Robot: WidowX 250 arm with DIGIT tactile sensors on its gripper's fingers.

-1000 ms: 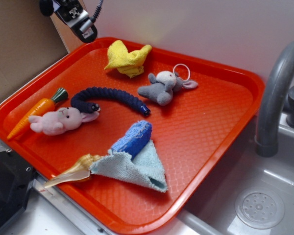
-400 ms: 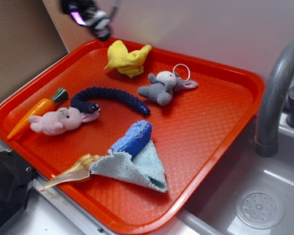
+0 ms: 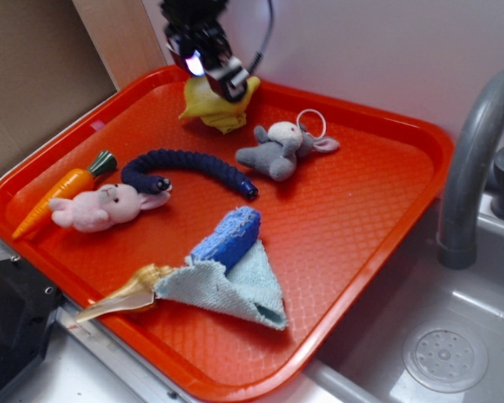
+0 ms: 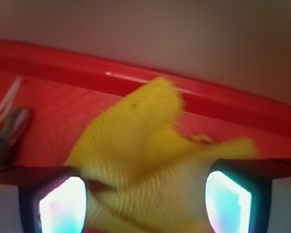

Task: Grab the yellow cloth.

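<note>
**Tool arrives over the yellow cloth**

Moving in from the tray's far left corner, where it hung a second ago, the tool now sits right above the yellow cloth in the exterior view. Nothing else has shifted. That cloth lies bunched at the far edge of the orange tray, partly hidden under the tool. Near it on the right is the grey plush toy. Closer to the camera curve the dark blue ribbed toy, the pink plush bunny and the carrot. At the near rim lie the light blue cloth, a blue roll on it, and a shell.

From the wrist, the tool stands open, its two fingers lit and spread wide. Between them rises the yellow cloth, one pointed corner up, with the tray rim behind it. Blur hides whether the fingers touch the fabric.
</note>
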